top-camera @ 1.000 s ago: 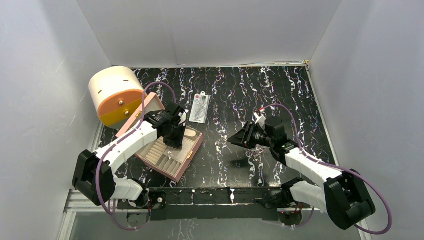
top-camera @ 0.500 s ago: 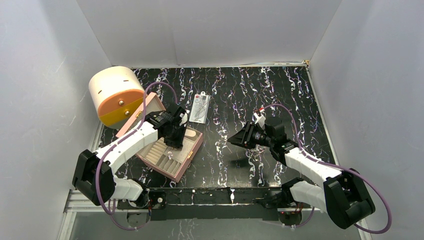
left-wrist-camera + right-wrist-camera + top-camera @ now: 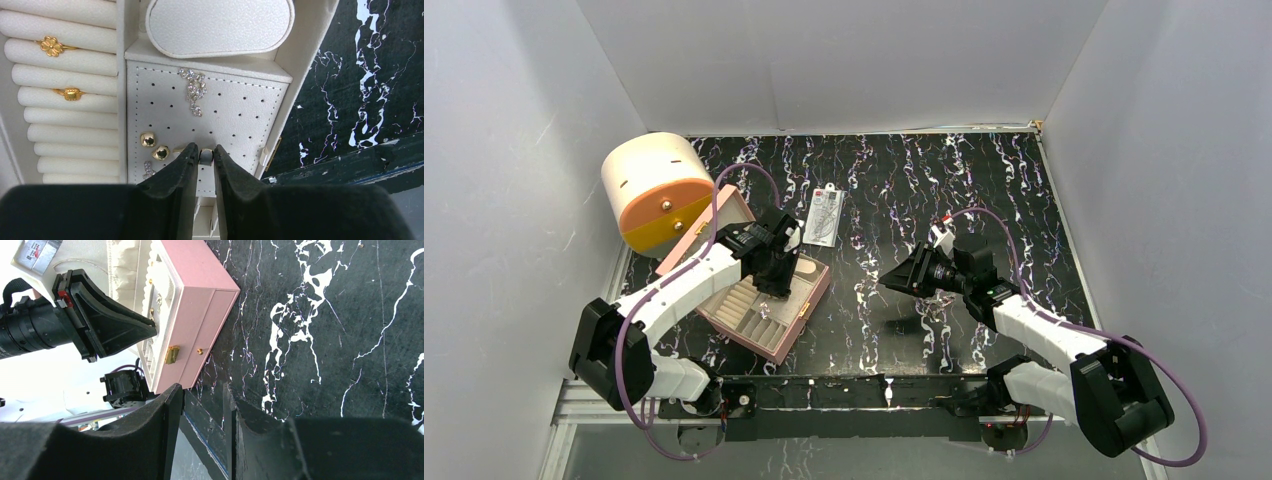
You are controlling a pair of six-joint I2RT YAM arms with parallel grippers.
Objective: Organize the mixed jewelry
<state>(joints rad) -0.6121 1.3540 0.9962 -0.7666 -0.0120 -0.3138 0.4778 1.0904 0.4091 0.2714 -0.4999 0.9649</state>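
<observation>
The pink jewelry box (image 3: pixel 796 318) lies open at the left. In the left wrist view its white perforated earring panel (image 3: pixel 235 112) holds two gold studs (image 3: pixel 147 139), a sparkly chain piece (image 3: pixel 194 91) and a small crystal piece (image 3: pixel 148 168). Two gold rings (image 3: pixel 50 45) sit in the ring rolls. My left gripper (image 3: pixel 206 150) is low over this panel, shut on a small silvery piece (image 3: pixel 206 156); it also shows in the top view (image 3: pixel 774 290). My right gripper (image 3: pixel 202 390) is open and empty, held above the table right of the box (image 3: pixel 200 295).
A cream and orange round case (image 3: pixel 652 190) stands at the back left. A clear packet with a white card (image 3: pixel 822 218) lies behind the box. The box's pink lid (image 3: pixel 714 225) leans open toward the back left. White walls close in three sides.
</observation>
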